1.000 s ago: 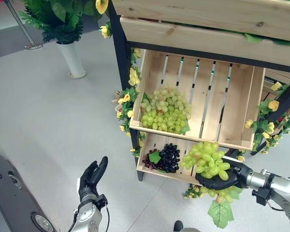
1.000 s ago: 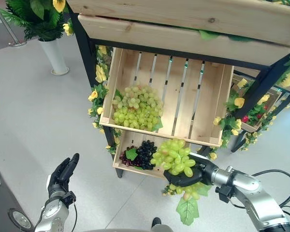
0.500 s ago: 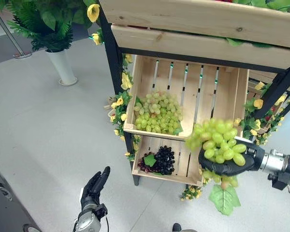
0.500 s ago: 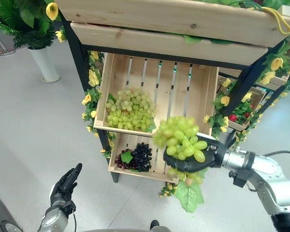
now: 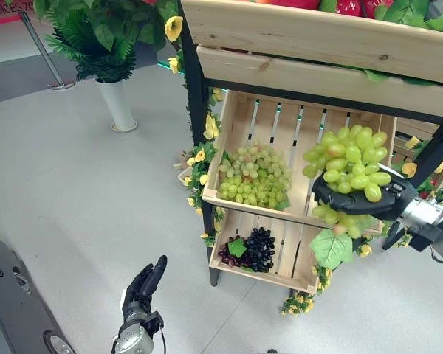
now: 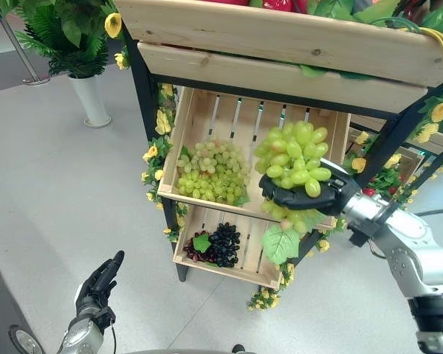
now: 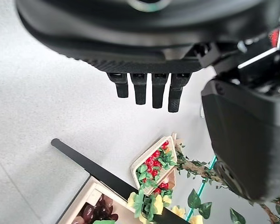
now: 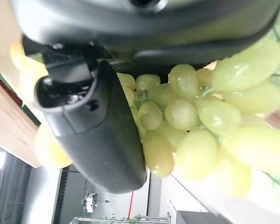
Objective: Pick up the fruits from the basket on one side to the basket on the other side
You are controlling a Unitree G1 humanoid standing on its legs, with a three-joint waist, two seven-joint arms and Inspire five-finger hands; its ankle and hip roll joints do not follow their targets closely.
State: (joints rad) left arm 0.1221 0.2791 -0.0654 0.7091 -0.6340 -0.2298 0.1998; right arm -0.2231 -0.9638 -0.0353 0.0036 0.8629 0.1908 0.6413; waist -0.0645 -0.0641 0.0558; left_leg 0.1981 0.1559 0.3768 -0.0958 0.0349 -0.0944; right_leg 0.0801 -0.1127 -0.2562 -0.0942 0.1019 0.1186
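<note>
Since a second ago, your right hand (image 5: 358,198) had risen from the lower crate (image 5: 280,267), fingers curled around the green grape bunch (image 5: 348,161), level with the upper crate (image 5: 295,140); release remained. Your left hand (image 5: 140,284) hung low, fingers straight.

Pale green grapes (image 5: 348,164) in a black right robot hand (image 5: 354,199); pale wooden crate (image 5: 295,147); dark purple grapes (image 5: 260,248).

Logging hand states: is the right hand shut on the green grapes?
Yes. The right hand curls under and round the green grape bunch, raised before the middle crate.
</note>
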